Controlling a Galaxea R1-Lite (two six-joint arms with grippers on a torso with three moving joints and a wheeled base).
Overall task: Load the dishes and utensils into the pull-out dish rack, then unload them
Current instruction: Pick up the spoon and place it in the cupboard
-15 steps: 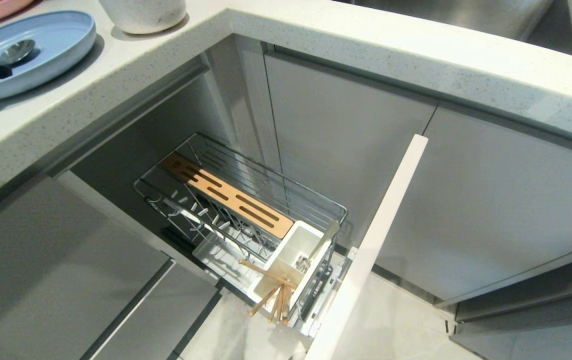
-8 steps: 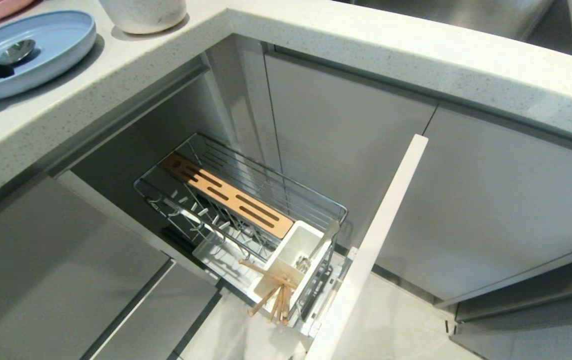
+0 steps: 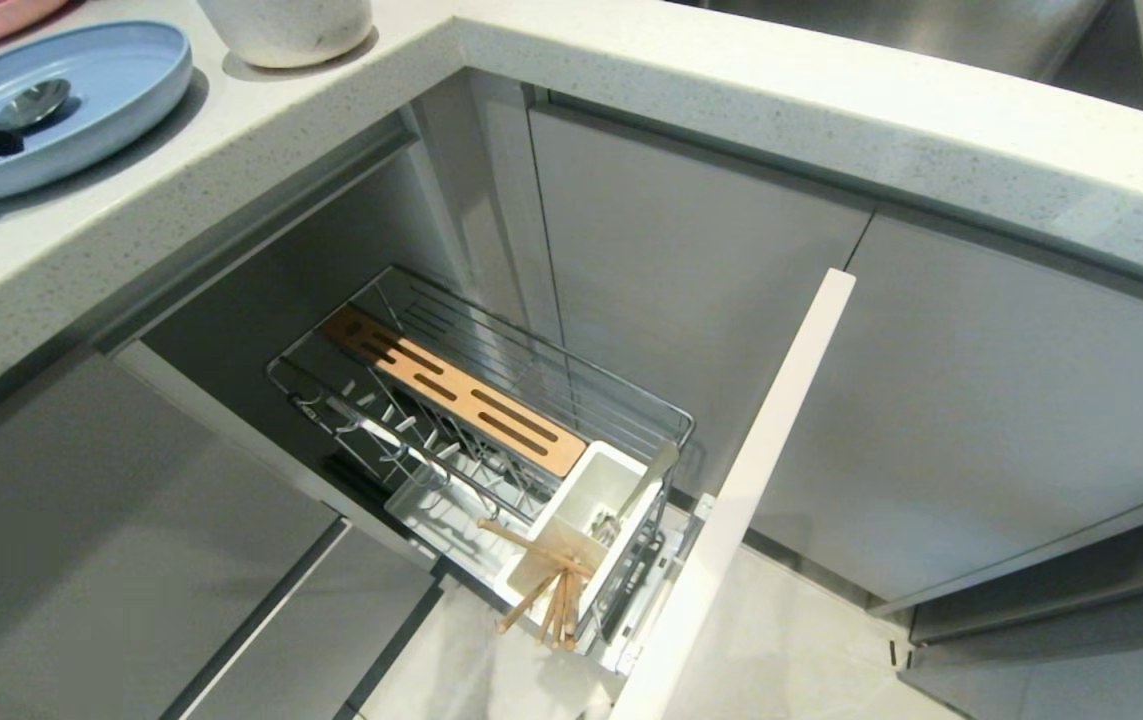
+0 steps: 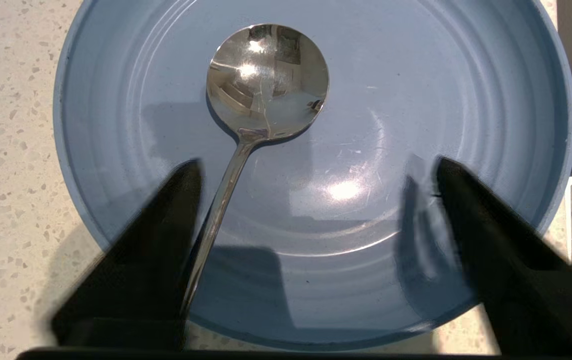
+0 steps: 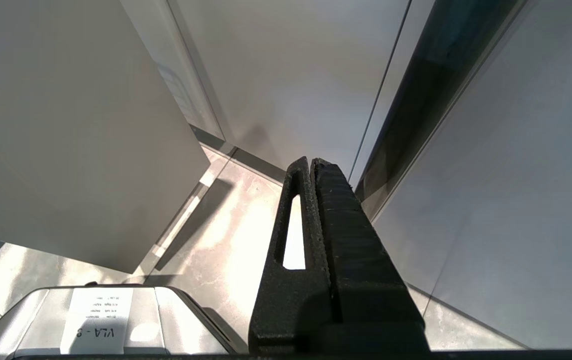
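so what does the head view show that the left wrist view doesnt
Only the head view shows more than a bit of the chrome wire pull-out dish rack, its slotted tan wooden strip and the white plastic caddy, and shows the light-brown wooden chopsticks and the off-white round bowl.

Only the left wrist view shows both fingers of the left hand spread wide, the spoon's handle lying beside one finger.

Both show the shallow pale-blue round plate on the speckled counter with the silver metal spoon in it.

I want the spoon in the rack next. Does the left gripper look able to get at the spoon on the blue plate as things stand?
Probably yes. The left gripper hangs open over the blue plate, its fingers either side of the spoon handle, with nothing lying over it.
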